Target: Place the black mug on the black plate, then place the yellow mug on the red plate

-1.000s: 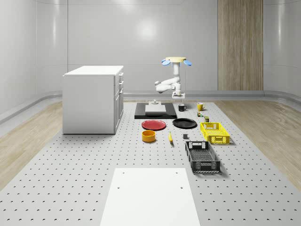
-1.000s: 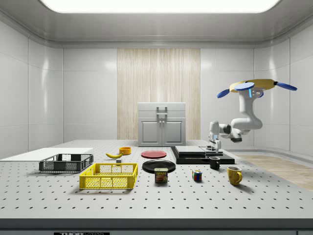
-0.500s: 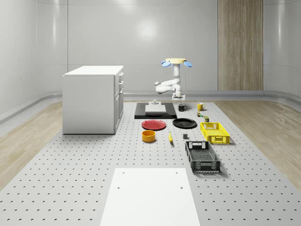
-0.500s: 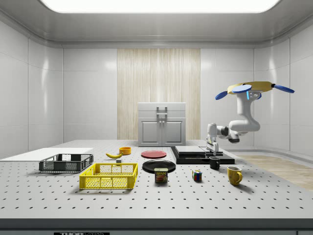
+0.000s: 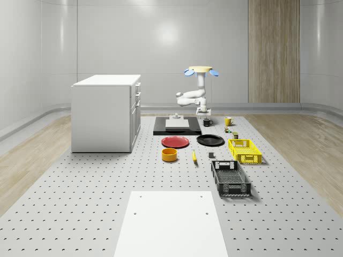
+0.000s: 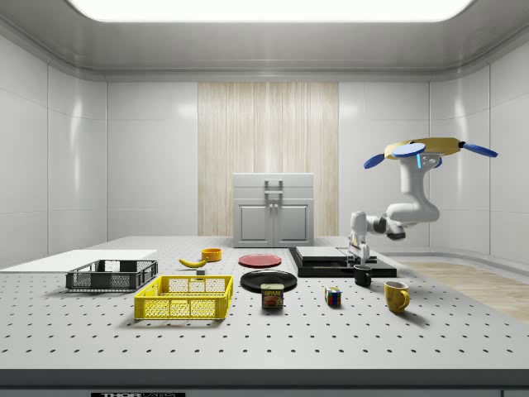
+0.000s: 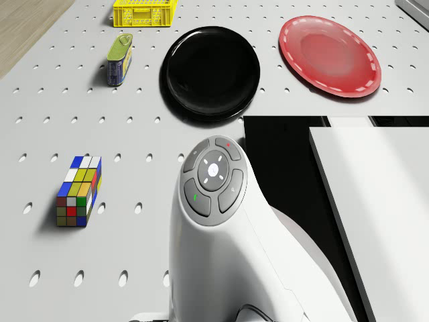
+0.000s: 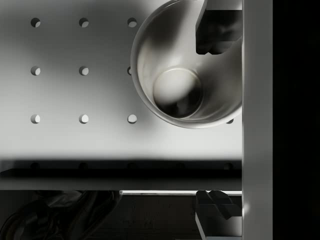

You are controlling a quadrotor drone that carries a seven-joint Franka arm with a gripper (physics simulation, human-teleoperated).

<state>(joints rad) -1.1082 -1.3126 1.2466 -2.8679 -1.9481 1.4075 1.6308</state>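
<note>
The drone [image 6: 430,149] is hovering over the table's [image 5: 107,214] far end, its pincer [image 6: 359,245] hanging just above the black mug [image 6: 363,275], which is standing beside the dark slab [image 5: 177,126]. In the wrist view the fingers [image 8: 212,212] are standing wide apart, holding nothing, one fingertip overlapping the mug's rim. Descending off-centre, one finger is likely going inside the mug and the other outside, straddling its wall

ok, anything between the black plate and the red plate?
No. In the drone view the black plate and red plate lie side by side, with bare perforated table between them. The whole-scene view agrees.
</note>
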